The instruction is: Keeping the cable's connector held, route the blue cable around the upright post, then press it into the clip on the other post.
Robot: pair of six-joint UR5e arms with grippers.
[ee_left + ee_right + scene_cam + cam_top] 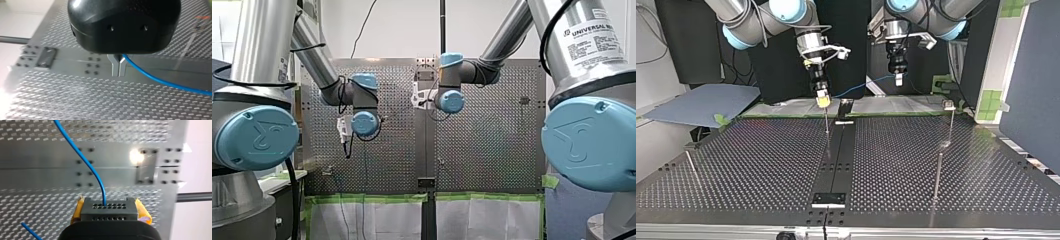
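Note:
In the right wrist view my right gripper (110,210) is shut on a black connector (109,207) with rows of holes, held between its yellow pads (76,213). The blue cable (86,163) rises out of the connector's top. In the left wrist view my left gripper (119,73) has its metal fingers shut on the blue cable (160,80), which trails off to one side over the plate. In the top view my right gripper (822,101) hangs at the table's far edge, with my left gripper (898,79) to its right and the cable (863,85) sagging between them.
A thin post with a clip on top (950,106) stands at the top view's far right, and a plain upright post (938,175) is nearer the camera. Another thin rod (691,167) stands at the left. A dark rail (836,160) runs down the middle of the perforated table (761,165).

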